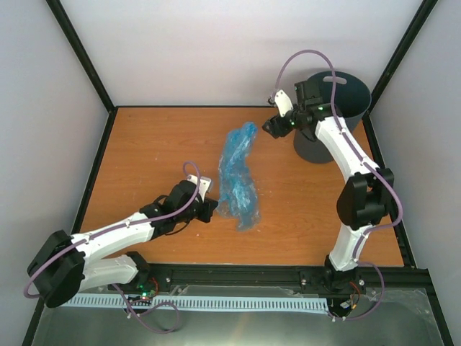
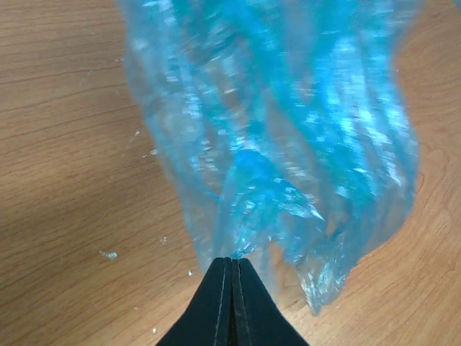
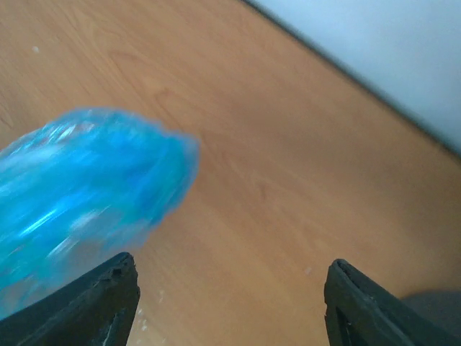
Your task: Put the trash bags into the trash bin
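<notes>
Glossy, wrinkled translucent blue plastic bag (image 1: pixel 239 175) on smooth wood-grain table (image 1: pixel 144 158); matt dark grey plastic bin (image 1: pixel 346 108).

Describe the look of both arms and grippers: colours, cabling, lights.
Both arms, left arm and right arm, have white link shells with bulky black joint housings. A thin lilac cable loops loosely along each. The left gripper and right gripper have matte black wedge-shaped fingers. A small green light glows near the right wrist. No printed markings are legible.

The left arm (image 1: pixel 115 232) reaches low and forward, the left pincer (image 2: pixel 232 261) clamped on the trash bag (image 2: pixel 288 130). The right arm (image 1: pixel 347 151) stands bent, the right pincer (image 3: pixel 229 268) spread wide.
</notes>
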Available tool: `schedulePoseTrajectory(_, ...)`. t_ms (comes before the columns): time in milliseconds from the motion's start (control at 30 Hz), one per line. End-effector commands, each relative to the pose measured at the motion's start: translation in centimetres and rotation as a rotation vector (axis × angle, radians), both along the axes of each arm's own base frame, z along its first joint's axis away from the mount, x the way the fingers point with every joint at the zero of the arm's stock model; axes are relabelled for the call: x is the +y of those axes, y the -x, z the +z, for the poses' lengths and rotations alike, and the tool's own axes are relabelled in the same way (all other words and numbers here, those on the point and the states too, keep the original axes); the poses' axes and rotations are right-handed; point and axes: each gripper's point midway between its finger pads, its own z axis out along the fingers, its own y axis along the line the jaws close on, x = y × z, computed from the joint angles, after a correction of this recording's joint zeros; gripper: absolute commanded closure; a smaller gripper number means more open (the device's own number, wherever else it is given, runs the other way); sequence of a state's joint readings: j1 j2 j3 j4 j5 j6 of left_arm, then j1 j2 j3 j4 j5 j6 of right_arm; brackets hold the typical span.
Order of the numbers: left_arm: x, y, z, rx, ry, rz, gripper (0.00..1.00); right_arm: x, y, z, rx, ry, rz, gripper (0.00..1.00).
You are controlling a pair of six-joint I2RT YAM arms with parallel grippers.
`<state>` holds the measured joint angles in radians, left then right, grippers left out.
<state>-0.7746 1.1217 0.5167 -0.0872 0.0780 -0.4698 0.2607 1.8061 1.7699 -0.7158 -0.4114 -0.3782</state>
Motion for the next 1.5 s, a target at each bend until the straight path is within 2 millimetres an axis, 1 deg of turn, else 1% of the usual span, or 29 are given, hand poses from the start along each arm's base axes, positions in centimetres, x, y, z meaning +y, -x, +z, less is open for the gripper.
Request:
schedulePoseTrajectory(0,0.1,0.0,1.0,-0.01,0.029,0.031,0.99,-1.5,1.8,-3.6,0.159,0.034,-0.047,0.26)
schedulePoseTrajectory(67,0.1,0.0,0.8,-0.007,0.032,0.032,0.99,-1.7,3.7,-3.2,0.156,0.031,-0.025,0.23)
schedulePoseTrajectory(133,0.1,0.2,0.4,0.001,0.028,0.028,0.99,-1.6,6.3,-2.6,0.159,0.004,0.024,0.22)
schedulePoseTrajectory(233,0.2,0.3,-0.1,0.008,0.022,0.026,0.99,-0.9,10.3,-2.1,0.169,-0.052,0.112,0.23)
schedulePoseTrajectory(300,0.3,0.3,-0.2,0.007,0.017,0.028,0.99,0.2,13.3,-2.2,0.163,-0.058,0.204,0.25)
schedulePoseTrajectory(367,0.3,0.2,0.0,0.003,0.025,0.03,0.99,1.3,15.9,-3.4,0.156,-0.02,0.278,0.28)
schedulePoseTrajectory(433,0.1,0.2,0.8,-0.009,0.049,0.032,0.99,2.4,18.6,-5.5,0.145,0.051,0.362,0.28)
schedulePoseTrajectory(533,-0.5,0.1,2.8,-0.041,0.11,0.018,0.99,3.5,22.0,-7.9,0.122,0.136,0.47,0.27)
schedulePoseTrajectory(667,-0.9,-0.3,5.2,-0.087,0.164,0.02,0.99,4.5,25.6,-9.2,0.105,0.202,0.584,0.24)
schedulePoseTrajectory(733,-1.4,-0.4,6.9,-0.123,0.207,0.002,0.99,5.0,27.1,-9.3,0.087,0.228,0.624,0.23)
schedulePoseTrajectory(800,-2.4,-0.2,9.6,-0.191,0.28,-0.058,0.99,5.2,28.1,-8.8,0.067,0.217,0.648,0.2)
schedulePoseTrajectory(867,-3.3,0.2,13.3,-0.279,0.349,-0.128,0.99,5.1,28.3,-8.3,0.051,0.204,0.64,0.18)
schedulePoseTrajectory(900,-3.8,0.5,15.5,-0.326,0.387,-0.169,0.99,5.1,28.3,-8.2,0.048,0.204,0.633,0.17)
schedulePoseTrajectory(967,-4.6,2.0,20.0,-0.403,0.488,-0.266,0.99,4.9,28.2,-7.9,0.044,0.205,0.621,0.16)
schedulePoseTrajectory(1000,-4.7,2.8,21.9,-0.434,0.541,-0.308,0.99,4.9,28.0,-7.6,0.04,0.205,0.608,0.15)
schedulePoseTrajectory(1033,-4.6,3.4,23.2,-0.459,0.583,-0.323,0.99,4.8,27.9,-7.3,0.036,0.202,0.593,0.15)
schedulePoseTrajectory(1067,-4.2,3.3,23.7,-0.476,0.597,-0.301,0.99,4.8,28.0,-7.1,0.035,0.196,0.588,0.14)
schedulePoseTrajectory(1133,-3.6,1.7,22.1,-0.468,0.541,-0.211,0.99,4.8,28.3,-6.4,0.035,0.176,0.59,0.13)
schedulePoseTrajectory(1167,-3.3,1.0,20.6,-0.445,0.498,-0.166,0.99,4.8,28.4,-6.0,0.034,0.163,0.586,0.13)
schedulePoseTrajectory(1233,-3.0,0.4,18.7,-0.409,0.469,-0.127,0.99,5.0,28.5,-5.4,0.035,0.136,0.57,0.09)
schedulePoseTrajectory(1333,-3.1,0.9,17.4,-0.377,0.504,-0.133,0.99,5.5,28.7,-4.9,0.056,0.088,0.562,0.08)
schedulePoseTrajectory(1400,-2.8,0.8,16.8,-0.365,0.511,-0.107,0.99,5.7,29.1,-4.7,0.075,0.064,0.574,0.04)
schedulePoseTrajectory(1467,-2.4,0.5,16.4,-0.361,0.503,-0.08,0.99,5.8,29.4,-4.3,0.085,0.05,0.578,0.04)
